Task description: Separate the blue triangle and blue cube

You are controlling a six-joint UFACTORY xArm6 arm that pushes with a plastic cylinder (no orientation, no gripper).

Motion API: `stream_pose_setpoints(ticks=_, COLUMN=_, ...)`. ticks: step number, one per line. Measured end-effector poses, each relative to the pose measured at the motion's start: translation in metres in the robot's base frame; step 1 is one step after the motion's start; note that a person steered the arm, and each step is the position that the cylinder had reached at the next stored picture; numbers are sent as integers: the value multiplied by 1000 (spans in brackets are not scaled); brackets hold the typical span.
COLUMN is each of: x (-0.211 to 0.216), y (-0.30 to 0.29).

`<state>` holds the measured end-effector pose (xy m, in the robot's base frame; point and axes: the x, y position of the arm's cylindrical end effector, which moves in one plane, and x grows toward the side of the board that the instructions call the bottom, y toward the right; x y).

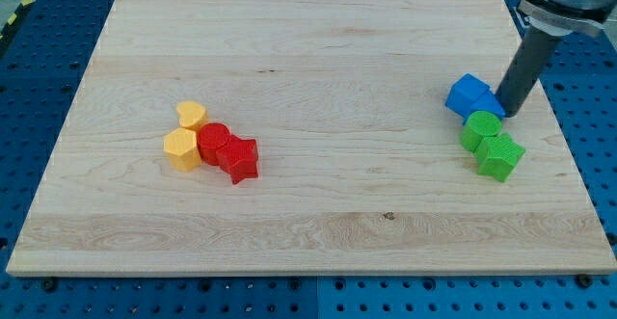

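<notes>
Two blue blocks sit pressed together at the view's right: the blue cube [469,93] at the upper left and the blue triangle [488,106] just below and right of it. My tip [508,114] is at the right edge of the blue pair, touching or almost touching the blue triangle. The rod rises from there toward the view's top right corner.
A green round block [480,127] and a green star [501,156] lie directly below the blue pair, touching it. At the left centre of the wooden board [308,232] cluster a yellow heart [193,115], a yellow hexagon [181,150], a red round block [213,142] and a red star [238,158].
</notes>
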<state>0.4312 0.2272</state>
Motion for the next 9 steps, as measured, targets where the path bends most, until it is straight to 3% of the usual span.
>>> stream_pose_setpoints(ticks=4, x=0, y=-56)
stream_pose_setpoints(ticks=6, x=-7, y=-14)
stream_pose_setpoints(ticks=7, x=-60, y=19)
stream_pose_setpoints(ticks=9, x=-184, y=26)
